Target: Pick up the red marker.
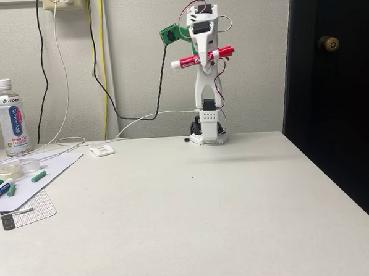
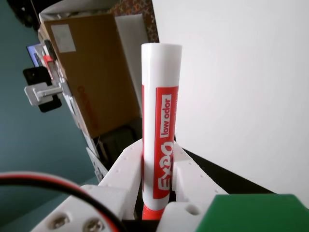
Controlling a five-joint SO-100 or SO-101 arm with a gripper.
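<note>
While gripper [image 1: 203, 60] pinches marker [image 1: 202, 57] mid-barrel, high above table [image 1: 194, 211]: jaws clamped on label. Judgement: keep squeeze steady, marker level, no jerks.

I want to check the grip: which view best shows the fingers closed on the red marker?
The wrist view: white plastic gripper fingers press both sides of the red-labelled white marker. The fixed view shows the marker small, held crosswise in the raised gripper.
</note>
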